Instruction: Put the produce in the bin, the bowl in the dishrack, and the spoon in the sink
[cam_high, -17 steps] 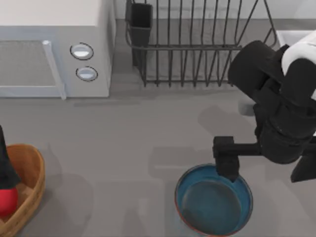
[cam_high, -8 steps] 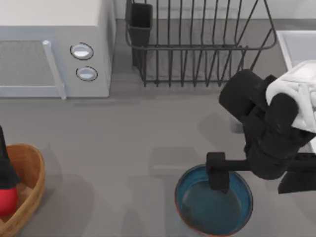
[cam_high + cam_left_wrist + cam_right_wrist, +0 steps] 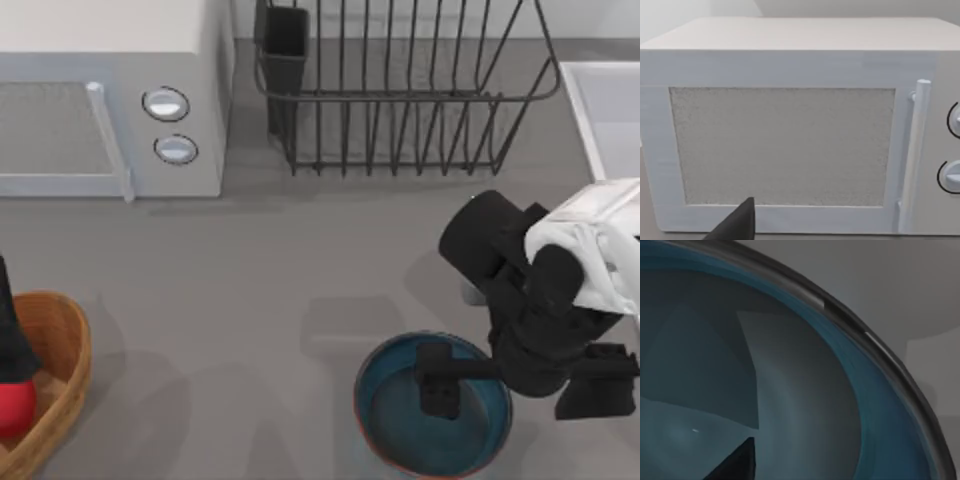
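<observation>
the blue bowl (image 3: 432,418) sits near the worktop's front edge, right of centre. it looks glazed, rigid, slippery and breakable, so its thin rim is the place to pinch. the right gripper (image 3: 438,382) straddles the bowl's right rim; i cannot tell its finger spacing.

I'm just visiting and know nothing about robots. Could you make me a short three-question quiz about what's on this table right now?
1. True or false: the red fruit already lies in the wooden basket.
2. What is the right gripper above? A) the dish rack B) the blue bowl C) the microwave
3. Fill in: the dish rack stands between the microwave and the ____.

Key
1. True; the left arm is parked over that basket at the table's left edge.
2. B; one of its fingers reaches over the bowl's inside.
3. Sink, at the table's right edge.
</observation>
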